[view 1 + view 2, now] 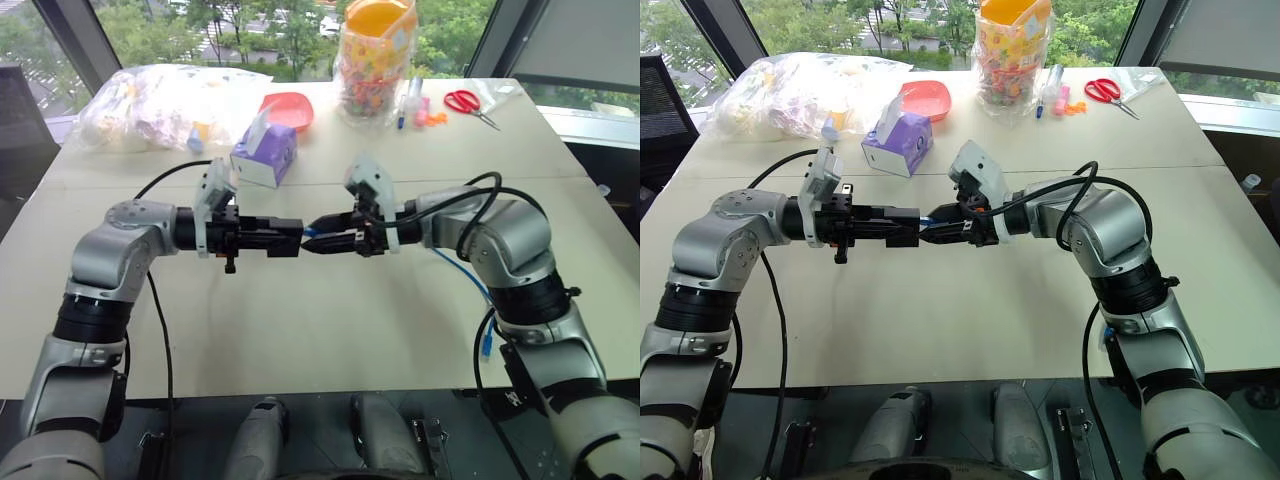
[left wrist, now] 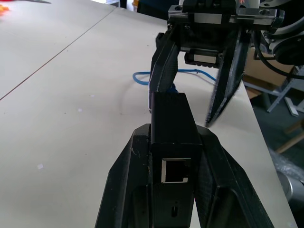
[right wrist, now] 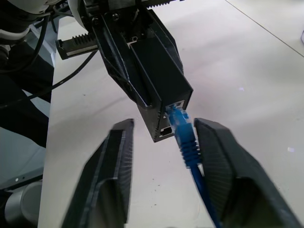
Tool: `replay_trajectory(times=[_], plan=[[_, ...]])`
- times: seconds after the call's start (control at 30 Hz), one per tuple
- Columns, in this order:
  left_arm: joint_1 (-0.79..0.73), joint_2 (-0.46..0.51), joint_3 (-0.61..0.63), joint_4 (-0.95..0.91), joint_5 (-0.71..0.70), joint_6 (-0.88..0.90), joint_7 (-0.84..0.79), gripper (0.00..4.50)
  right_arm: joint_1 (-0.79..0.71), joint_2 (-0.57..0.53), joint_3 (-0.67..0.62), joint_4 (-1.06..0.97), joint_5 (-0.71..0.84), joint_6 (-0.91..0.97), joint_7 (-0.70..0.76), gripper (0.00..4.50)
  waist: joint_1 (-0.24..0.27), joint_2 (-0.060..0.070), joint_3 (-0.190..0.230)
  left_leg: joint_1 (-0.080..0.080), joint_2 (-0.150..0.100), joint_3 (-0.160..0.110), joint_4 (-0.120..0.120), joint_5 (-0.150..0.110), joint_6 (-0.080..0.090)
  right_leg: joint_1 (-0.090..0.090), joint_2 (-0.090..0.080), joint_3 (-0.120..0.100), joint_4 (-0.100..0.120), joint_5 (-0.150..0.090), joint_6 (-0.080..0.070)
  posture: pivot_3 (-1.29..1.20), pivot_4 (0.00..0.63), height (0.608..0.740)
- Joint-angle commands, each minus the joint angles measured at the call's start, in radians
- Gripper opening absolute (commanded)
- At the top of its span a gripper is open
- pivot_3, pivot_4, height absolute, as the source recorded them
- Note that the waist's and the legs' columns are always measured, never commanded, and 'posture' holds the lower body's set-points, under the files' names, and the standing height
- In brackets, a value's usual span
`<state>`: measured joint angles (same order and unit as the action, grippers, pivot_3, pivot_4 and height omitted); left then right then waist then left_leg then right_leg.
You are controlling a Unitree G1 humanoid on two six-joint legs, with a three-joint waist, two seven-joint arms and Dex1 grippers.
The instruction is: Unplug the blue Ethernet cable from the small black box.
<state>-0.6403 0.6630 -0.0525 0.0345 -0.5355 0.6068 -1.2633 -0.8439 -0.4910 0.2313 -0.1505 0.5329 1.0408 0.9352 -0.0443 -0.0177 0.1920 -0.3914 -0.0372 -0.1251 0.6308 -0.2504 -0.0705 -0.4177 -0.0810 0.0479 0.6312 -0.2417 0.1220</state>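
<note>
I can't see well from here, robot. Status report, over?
Left pincer shut on black box. Right pincer open around blue cable, still plugged in. Nothing blocking.

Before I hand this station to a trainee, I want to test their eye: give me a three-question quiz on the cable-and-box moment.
1. True or false: the blue Ethernet cable is plugged into the small black box.
2. Which tool clamps the box? A) left tool B) right tool C) neither
3. Fill in: the right tool's fingers stand ___ on either side of the plug.

Key: 1 true; 2 A; 3 open
</note>
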Motion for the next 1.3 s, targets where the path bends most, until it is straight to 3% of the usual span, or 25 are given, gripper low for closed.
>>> replay_trajectory(times=[0.03, 0.2, 0.3, 0.37, 0.4, 0.87, 1.3], plan=[[-0.002, -0.002, 0.024, -0.041, -0.018, -0.008, 0.006, 0.5, -0.024, 0.005, 0.001, -0.023, 0.015, -0.001, 0.007, 2.06, 0.0, 0.0, 0.0, 0.0, 0.0, 0.0, 0.0, 0.0, 0.0, 0.0, 0.0, 0.0, 0.0, 0.0, 0.0, 0.0, 0.15, 0.74], [0.001, -0.004, 0.024, -0.046, -0.019, -0.008, 0.008, 0.5, -0.023, 0.002, 0.0, -0.028, 0.018, 0.001, 0.011, 2.06, 0.0, 0.0, 0.0, 0.0, 0.0, 0.0, 0.0, 0.0, 0.0, 0.0, 0.0, 0.0, 0.0, 0.0, 0.0, 0.0, 0.15, 0.74], [0.002, -0.003, 0.024, -0.047, -0.019, -0.008, 0.006, 0.5, -0.024, 0.001, 0.0, -0.029, 0.019, 0.003, 0.013, 1.22, 0.0, 0.0, 0.0, 0.0, 0.0, 0.0, 0.0, 0.0, 0.0, 0.0, 0.0, 0.0, 0.0, 0.0, 0.0, 0.0, 0.15, 0.74], [0.006, 0.0, 0.021, -0.049, -0.018, -0.011, 0.003, 0.5, -0.023, -0.001, 0.001, -0.031, 0.022, 0.005, 0.015, 0.28, 0.0, 0.0, 0.0, 0.0, 0.0, 0.0, 0.0, 0.0, 0.0, 0.0, 0.0, 0.0, 0.0, 0.0, 0.0, 0.0, 0.15, 0.74], [0.009, 0.002, 0.019, -0.052, -0.018, -0.012, 0.0, 0.5, -0.022, -0.003, 0.001, -0.032, 0.023, 0.005, 0.016, 0.07, 0.0, 0.0, 0.0, 0.0, 0.0, 0.0, 0.0, 0.0, 0.0, 0.0, 0.0, 0.0, 0.0, 0.0, 0.0, 0.0, 0.15, 0.74], [0.039, 0.022, 0.016, -0.073, -0.017, -0.021, -0.026, 0.5, -0.005, -0.022, 0.02, -0.052, 0.014, 0.013, 0.037, 0.07, 0.0, 0.0, 0.0, 0.0, 0.0, 0.0, 0.0, 0.0, 0.0, 0.0, 0.0, 0.0, 0.0, 0.0, 0.0, 0.0, 0.15, 0.74], [0.049, 0.091, 0.061, -0.085, -0.079, 0.063, -0.052, 0.5, 0.032, -0.154, 0.03, 0.105, -0.025, -0.07, 0.15, 0.07, -0.001, 0.0, 0.0, 0.0, 0.0, 0.0, 0.0, 0.0, 0.0, 0.0, 0.0, 0.0, 0.0, 0.0, 0.0, 0.0, 0.15, 0.74]])
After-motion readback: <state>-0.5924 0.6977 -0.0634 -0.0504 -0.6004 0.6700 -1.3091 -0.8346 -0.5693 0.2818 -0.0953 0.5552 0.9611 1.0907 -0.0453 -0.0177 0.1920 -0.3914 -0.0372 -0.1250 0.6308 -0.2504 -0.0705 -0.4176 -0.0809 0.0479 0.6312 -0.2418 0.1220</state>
